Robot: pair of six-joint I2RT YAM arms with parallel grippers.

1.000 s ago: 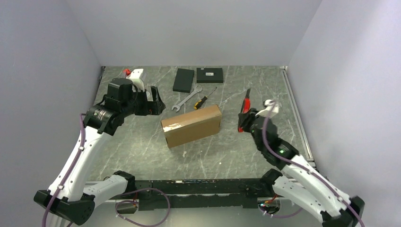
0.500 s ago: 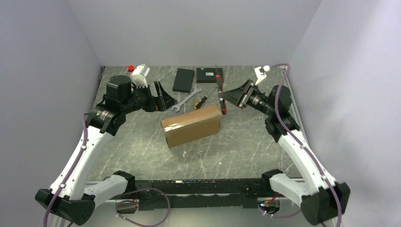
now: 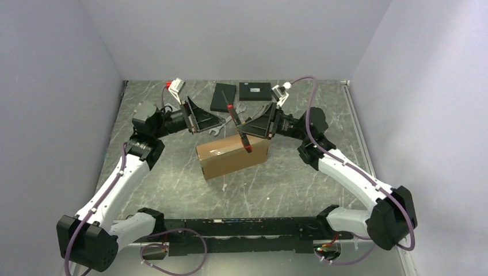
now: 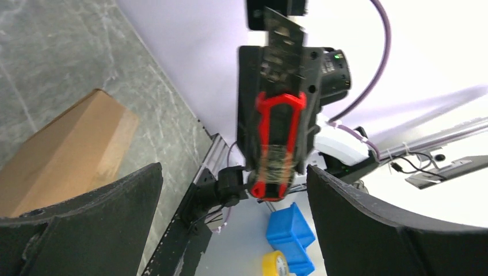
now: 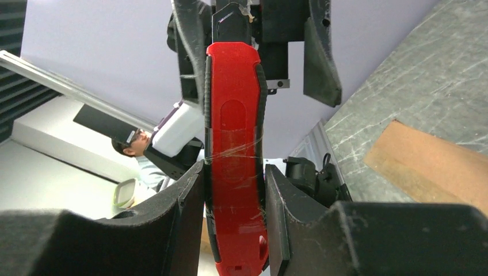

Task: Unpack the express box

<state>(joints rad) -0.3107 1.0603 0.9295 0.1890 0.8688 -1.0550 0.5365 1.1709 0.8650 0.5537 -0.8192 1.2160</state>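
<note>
The express box [image 3: 233,152] is a closed brown cardboard mailer lying mid-table; it shows at the left in the left wrist view [image 4: 63,152] and at the right in the right wrist view [image 5: 429,167]. My right gripper [image 3: 253,127] is shut on a red and black utility knife [image 3: 239,126], held above the box's far edge. The knife fills the middle of the right wrist view [image 5: 236,155] between the fingers [image 5: 184,207]. My left gripper [image 3: 201,118] is open and empty, facing the knife [image 4: 279,144] from the left.
Two flat black boxes [image 3: 224,97] [image 3: 255,91] lie at the back. A wrench [image 3: 221,125] and a screwdriver [image 3: 248,121] lie just behind the box. Grey walls close in the left, back and right sides.
My right arm has swung left with the knife, from the right side to over the box's far edge. My left gripper has reached right toward it.
</note>
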